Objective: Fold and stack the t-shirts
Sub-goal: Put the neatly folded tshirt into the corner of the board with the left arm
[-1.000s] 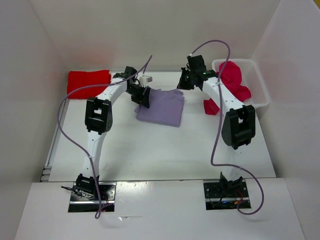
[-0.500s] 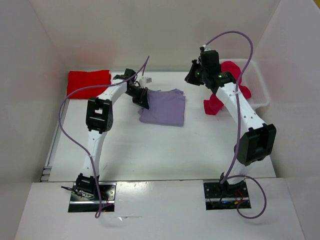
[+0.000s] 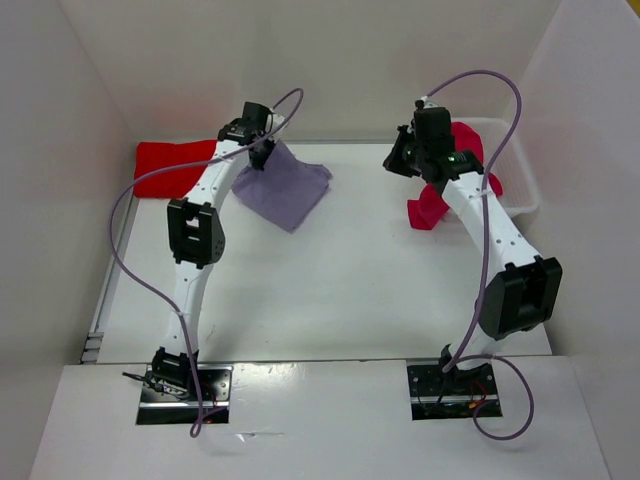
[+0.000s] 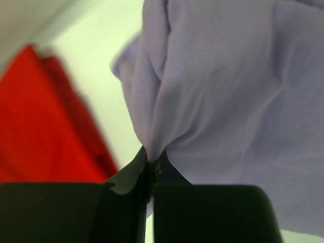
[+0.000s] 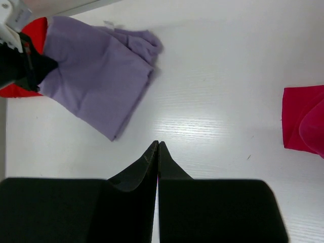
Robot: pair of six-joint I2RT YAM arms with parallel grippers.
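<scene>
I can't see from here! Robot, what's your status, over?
Left gripper shut on lavender t-shirt. Right gripper shut, empty. Path to red t-shirt clear.

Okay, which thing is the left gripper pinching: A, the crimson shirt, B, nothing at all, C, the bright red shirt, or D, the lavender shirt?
D: in the left wrist view the left gripper is closed on a gathered fold of the lavender shirt, while the bright red shirt lies ungripped behind it.
</scene>
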